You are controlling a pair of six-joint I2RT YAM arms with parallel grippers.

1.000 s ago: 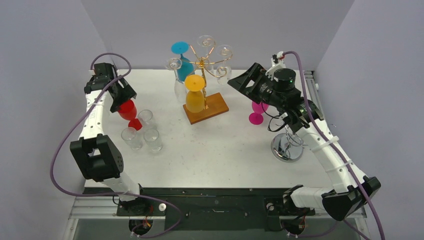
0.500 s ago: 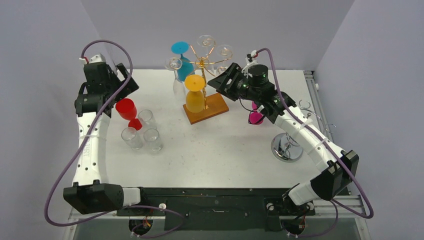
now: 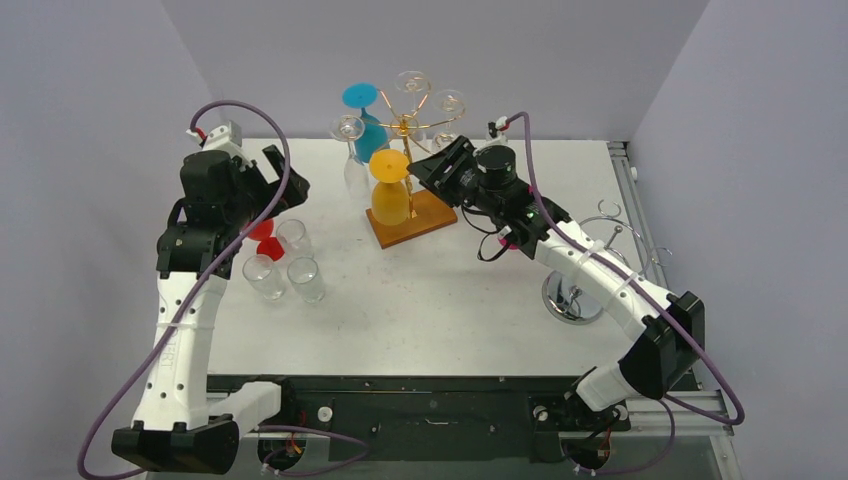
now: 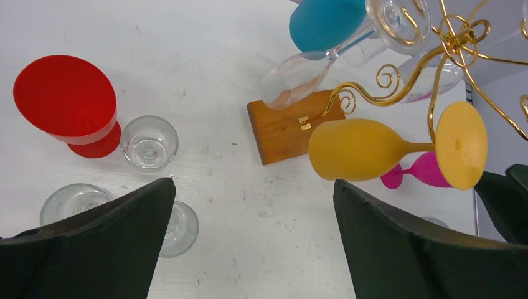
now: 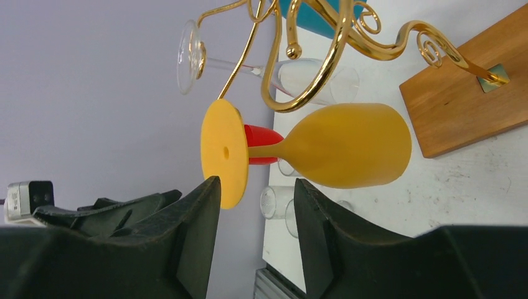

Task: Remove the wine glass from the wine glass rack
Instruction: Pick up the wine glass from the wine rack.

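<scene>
The gold wire wine glass rack [image 3: 405, 125] stands on its wooden base [image 3: 425, 212] at the back middle. A yellow wine glass [image 3: 388, 195] hangs upside down from its front arm. A teal glass [image 3: 364, 118] and clear glasses [image 3: 349, 135] hang on other arms. My right gripper [image 3: 428, 170] is just right of the yellow glass. In the right wrist view the gripper [image 5: 255, 187] is open, a little below the yellow stem [image 5: 269, 149], between foot [image 5: 224, 152] and bowl [image 5: 348, 146], touching neither. My left gripper [image 4: 254, 187] is wide open and raised over the table.
A red glass [image 4: 65, 96] and three clear glasses [image 4: 148, 142] stand on the left of the table. A pink glass [image 4: 417, 173] lies to the right of the rack's base, under the right arm. A chrome stand with a round base [image 3: 572, 295] is at the right.
The left arm rose from the red glass and swung toward the middle with its jaws wide. The right arm moved left from the pink glass to the yellow glass, jaws narrowing.
</scene>
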